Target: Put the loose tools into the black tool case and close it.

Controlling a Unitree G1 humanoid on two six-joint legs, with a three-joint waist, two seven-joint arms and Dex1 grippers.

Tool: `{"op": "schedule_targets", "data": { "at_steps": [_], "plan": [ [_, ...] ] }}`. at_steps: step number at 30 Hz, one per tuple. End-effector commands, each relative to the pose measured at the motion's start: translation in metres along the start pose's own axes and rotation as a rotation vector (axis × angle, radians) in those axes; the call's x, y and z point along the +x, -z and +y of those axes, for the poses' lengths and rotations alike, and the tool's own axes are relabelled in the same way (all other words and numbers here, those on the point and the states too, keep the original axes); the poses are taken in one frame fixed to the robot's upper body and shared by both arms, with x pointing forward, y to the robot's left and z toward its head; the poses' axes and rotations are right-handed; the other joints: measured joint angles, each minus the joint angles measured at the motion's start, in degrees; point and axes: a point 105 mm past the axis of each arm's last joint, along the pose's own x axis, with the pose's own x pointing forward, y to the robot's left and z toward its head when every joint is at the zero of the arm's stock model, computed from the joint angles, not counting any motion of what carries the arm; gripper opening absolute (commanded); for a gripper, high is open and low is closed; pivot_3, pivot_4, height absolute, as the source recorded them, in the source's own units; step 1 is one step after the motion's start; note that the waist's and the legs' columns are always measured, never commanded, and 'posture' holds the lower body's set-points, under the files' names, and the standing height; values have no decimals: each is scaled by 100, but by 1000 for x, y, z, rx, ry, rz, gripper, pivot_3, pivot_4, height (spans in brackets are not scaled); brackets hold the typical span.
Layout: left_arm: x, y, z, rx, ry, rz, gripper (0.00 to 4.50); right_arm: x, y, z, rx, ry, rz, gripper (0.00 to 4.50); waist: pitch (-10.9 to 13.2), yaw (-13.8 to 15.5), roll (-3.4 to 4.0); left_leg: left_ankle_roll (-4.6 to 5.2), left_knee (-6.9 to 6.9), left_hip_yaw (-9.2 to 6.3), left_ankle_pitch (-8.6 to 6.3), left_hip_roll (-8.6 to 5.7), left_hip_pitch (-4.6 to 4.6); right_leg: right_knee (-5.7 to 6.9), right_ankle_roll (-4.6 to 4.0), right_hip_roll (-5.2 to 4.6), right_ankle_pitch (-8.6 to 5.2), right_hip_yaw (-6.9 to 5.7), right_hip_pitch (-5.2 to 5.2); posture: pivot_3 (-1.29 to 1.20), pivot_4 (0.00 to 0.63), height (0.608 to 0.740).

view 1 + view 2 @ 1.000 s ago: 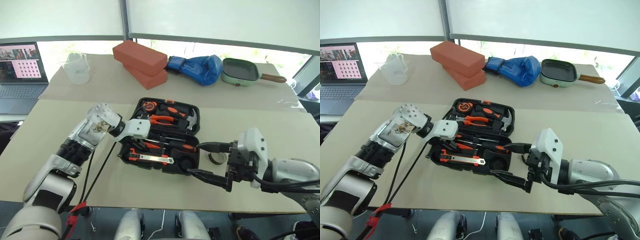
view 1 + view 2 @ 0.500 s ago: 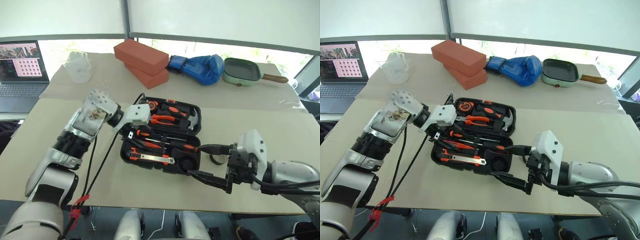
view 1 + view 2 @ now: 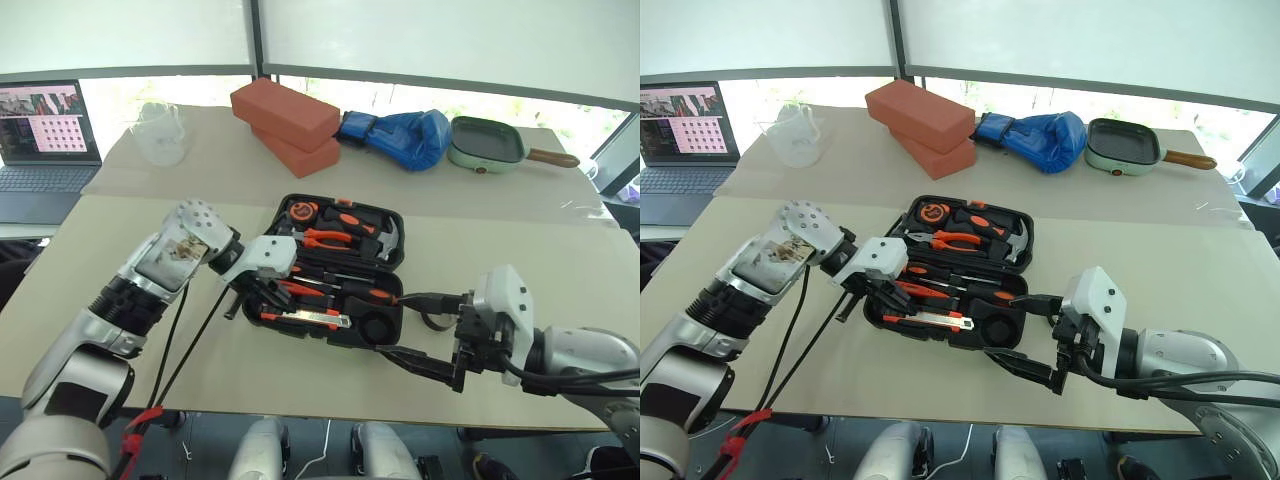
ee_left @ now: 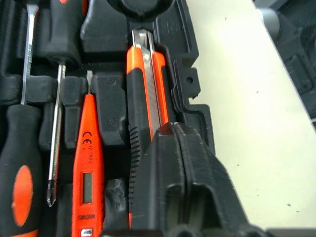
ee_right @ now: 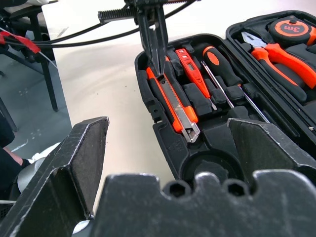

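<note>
Lying open on a beige table, near its front edge: the black tool case, lid half toward the window, tray half toward the robot; resting in the tray recesses, the orange-and-black utility knife, the slim red screwdriver and a black-and-orange-handled screwdriver; sitting in the lid half, orange-handled pliers, a hammer and a round orange-faced tape measure. Hanging over the tray's left end, just above the knife's handle: the left gripper, fingers pressed together, gripping nothing. Hovering off the case's front right corner, spread wide and empty: the right gripper. Peeking from behind the right gripper on the table, beside the case: what may be the small tape roll, too hidden for certainty. Standing further back: two red bricks, a blue boxing glove, a green square pan, a clear measuring jug; glowing at far left, a laptop; running behind, windows with white blinds.
</note>
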Motion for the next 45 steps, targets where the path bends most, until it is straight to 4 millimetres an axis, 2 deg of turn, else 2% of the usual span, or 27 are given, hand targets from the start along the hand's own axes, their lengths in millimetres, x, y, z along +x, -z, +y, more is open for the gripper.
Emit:
{"op": "schedule_targets", "data": {
  "at_steps": [1, 6, 10, 14, 20, 25, 32, 37, 40, 43, 45],
  "plan": [
    [7, 3, 6, 34, -36, 44, 71, -3, -10, 2, -54, 9, -32, 4500, 0, 2, 0, 0, 0, 0, 0, 0, 0, 0, 0, 0, 0, 0, 1, 0, 150, 738],
    [13, 7, 14, 29, -67, 46, 71, -3, -10, 2, -53, 7, -30, 4500, 0, 19, 1, 0, 0, -1, 0, 0, 4, 1, 0, -2, 0, 0, 6, 0, 150, 738],
    [9, -1, 16, -5, -62, -11, 71, -2, -10, 2, -51, 6, -29, 4500, -1, 24, 1, 0, 5, -2, 1, 1, 8, 3, 1, -2, 1, 0, 13, 0, 150, 738],
    [9, 4, 15, -7, -65, 1, 71, -1, -9, 2, -49, 6, -29, 4500, -1, 22, 1, 0, 9, -4, 1, 2, 6, 5, 1, -2, 1, 0, 11, 0, 150, 738],
    [-7, -17, 15, -43, -70, -97, 71, -2, -9, 2, -49, 8, -28, 4500, 0, 0, 0, 0, 14, -6, 0, 4, -1, 9, 1, 0, 1, 0, 4, 0, 150, 738],
    [-1, 0, 11, -29, -67, -25, 71, -1, -9, 0, -48, 10, -28, 4500, 0, -5, 1, 2, 14, -6, -1, 3, -2, 6, 1, 2, 1, 0, 2, 0, 150, 738],
    [17, 11, 10, -26, -57, 10, 71, -1, -10, -1, -47, 12, -29, 4500, -1, 14, 1, 2, 15, -6, -1, 4, 0, 4, 2, -2, 1, -1, 8, 0, 150, 738],
    [32, 30, 15, -18, -83, 75, 71, -1, -10, 0, -46, 14, -30, 4500, -8, 55, 8, 2, 16, -6, -1, 1, 12, 3, 3, -4, 2, -1, 24, 0, 150, 738],
    [33, 41, 18, -34, -99, 96, 71, -1, -10, 1, -44, 13, -30, 4500, -18, 88, 17, 2, 19, -7, -1, 1, 16, 2, 4, -4, 3, 0, 32, 0, 150, 738],
    [32, 41, 14, -32, -85, 79, 71, -3, -9, 1, -42, 14, -26, 4500, -18, 90, 18, 4, 20, -9, -2, 5, 59, -7, 5, -5, 2, -2, 83, 0, 150, 738],
    [30, 34, 12, -33, -83, 32, 71, -4, -7, 1, -40, 18, -20, 4500, -19, 72, 19, 5, 19, -8, -4, 10, 83, -13, -4, -5, -4, -1, 104, 0, 150, 738]
  ]
}}
